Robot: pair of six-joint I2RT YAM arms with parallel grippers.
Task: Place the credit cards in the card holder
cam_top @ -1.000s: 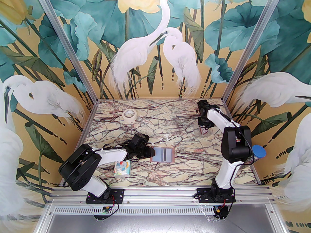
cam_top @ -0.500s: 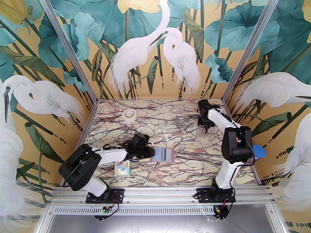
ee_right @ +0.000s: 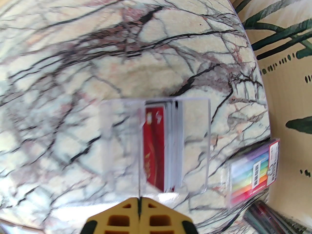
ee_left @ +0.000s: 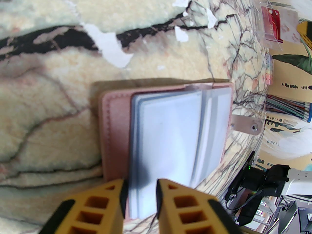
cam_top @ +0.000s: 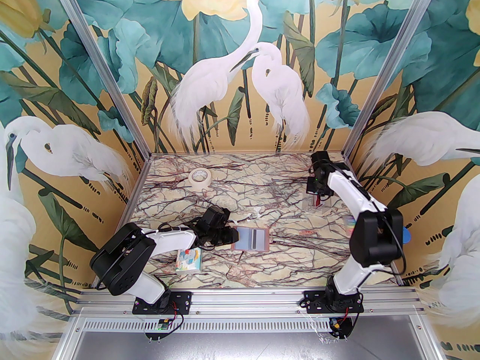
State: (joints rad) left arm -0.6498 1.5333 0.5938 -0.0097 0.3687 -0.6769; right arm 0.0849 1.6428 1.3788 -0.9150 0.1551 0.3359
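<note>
The pink card holder lies open on the marble table, its pale blue-grey pockets facing up and its snap tab sticking out to the side. My left gripper is at its left edge, and in the left wrist view the left gripper is partly open at the near edge of the pocket leaves. The credit cards, a red one and a grey-white stack, stand on edge inside a clear plastic box at the back right. My right gripper is shut on a thin clear panel of that box.
A tape roll sits at the back left. A cartoon-printed tissue pack lies under the left arm. A pack of coloured markers lies by the right wall. White paper scraps lie just beyond the holder.
The right gripper has closed on the clear box's panel. The right arm's elbow has swung right, uncovering the marker pack. The left arm has not moved.
</note>
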